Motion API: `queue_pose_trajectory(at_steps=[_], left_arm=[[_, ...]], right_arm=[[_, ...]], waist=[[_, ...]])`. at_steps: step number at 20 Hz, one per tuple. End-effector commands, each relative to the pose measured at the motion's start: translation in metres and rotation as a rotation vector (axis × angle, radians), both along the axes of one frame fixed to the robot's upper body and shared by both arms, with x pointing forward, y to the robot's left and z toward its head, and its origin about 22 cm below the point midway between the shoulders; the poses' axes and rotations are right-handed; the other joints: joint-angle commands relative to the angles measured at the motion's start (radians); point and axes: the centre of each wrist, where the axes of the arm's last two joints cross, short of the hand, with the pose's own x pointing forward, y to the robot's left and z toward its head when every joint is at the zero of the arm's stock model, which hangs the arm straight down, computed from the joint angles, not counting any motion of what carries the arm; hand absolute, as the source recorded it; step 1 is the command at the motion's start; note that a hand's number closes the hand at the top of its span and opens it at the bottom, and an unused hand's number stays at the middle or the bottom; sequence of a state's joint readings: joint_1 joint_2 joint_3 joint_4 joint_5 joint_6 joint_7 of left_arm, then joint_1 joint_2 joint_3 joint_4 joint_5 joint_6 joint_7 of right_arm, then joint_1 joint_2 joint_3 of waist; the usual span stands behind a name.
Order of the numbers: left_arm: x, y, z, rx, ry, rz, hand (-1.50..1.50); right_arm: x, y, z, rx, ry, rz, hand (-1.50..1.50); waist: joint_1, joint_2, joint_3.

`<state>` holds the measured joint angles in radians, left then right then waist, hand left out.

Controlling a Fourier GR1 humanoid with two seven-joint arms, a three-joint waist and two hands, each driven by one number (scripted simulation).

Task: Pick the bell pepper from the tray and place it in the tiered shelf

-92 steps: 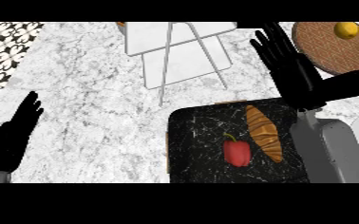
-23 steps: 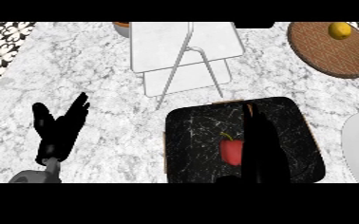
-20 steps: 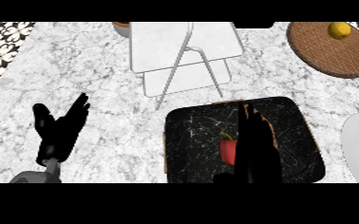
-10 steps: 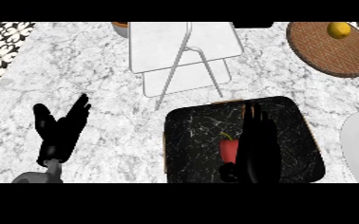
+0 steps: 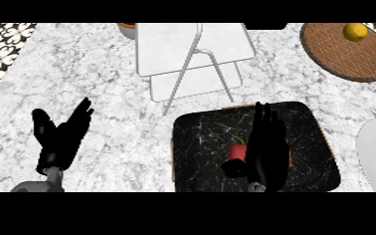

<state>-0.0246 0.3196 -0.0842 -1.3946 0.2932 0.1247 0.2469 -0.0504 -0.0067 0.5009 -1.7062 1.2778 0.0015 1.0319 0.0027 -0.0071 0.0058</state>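
Observation:
A red bell pepper (image 5: 238, 151) lies on the black tray (image 5: 198, 139) at the lower right of the head view. My right hand (image 5: 266, 149) hovers over the tray with straight fingers pointing away from me; it covers the pepper's right side and the croissant, and its thumb sits just below the pepper. The white tiered shelf (image 5: 192, 50) stands beyond the tray at the top centre. My left hand (image 5: 61, 138) hovers open over the counter at the lower left.
A round wooden board (image 5: 334, 55) with a lemon (image 5: 356, 32) on it sits at the top right. A white object (image 5: 366, 147) shows at the right edge beside the tray. An orange-rimmed thing (image 5: 127, 26) peeks out behind the shelf.
My right hand has come over the tray from the right and slid slightly forward, now covering the croissant and part of the pepper. My left hand shifted inward earlier and now holds still.

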Motion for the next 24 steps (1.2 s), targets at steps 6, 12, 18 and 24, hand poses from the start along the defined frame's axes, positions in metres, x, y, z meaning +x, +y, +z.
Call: queue_pose_trajectory(at_steps=[6, 12, 18, 24], left_arm=[[0.008, -0.001, -0.008, -0.011, 0.044, 0.013, 0.0], [0.002, -0.017, -0.002, -0.025, 0.051, 0.006, 0.0], [0.008, -0.013, -0.008, -0.012, 0.039, -0.01, 0.0], [0.02, -0.004, 0.002, 0.009, 0.022, -0.028, 0.0]], right_arm=[[0.008, 0.0, -0.027, -0.115, 0.237, 0.163, 1.5], [-0.018, 0.032, -0.046, -0.004, 0.118, 0.198, 1.5], [-0.016, 0.064, -0.013, 0.069, 0.081, 0.432, 1.5], [-0.044, 0.099, 0.026, 0.292, 0.134, 0.82, 1.5]], waist=[[0.001, 0.01, -0.006], [0.004, 0.007, -0.005], [0.016, 0.01, -0.005], [0.037, 0.013, -0.005]])
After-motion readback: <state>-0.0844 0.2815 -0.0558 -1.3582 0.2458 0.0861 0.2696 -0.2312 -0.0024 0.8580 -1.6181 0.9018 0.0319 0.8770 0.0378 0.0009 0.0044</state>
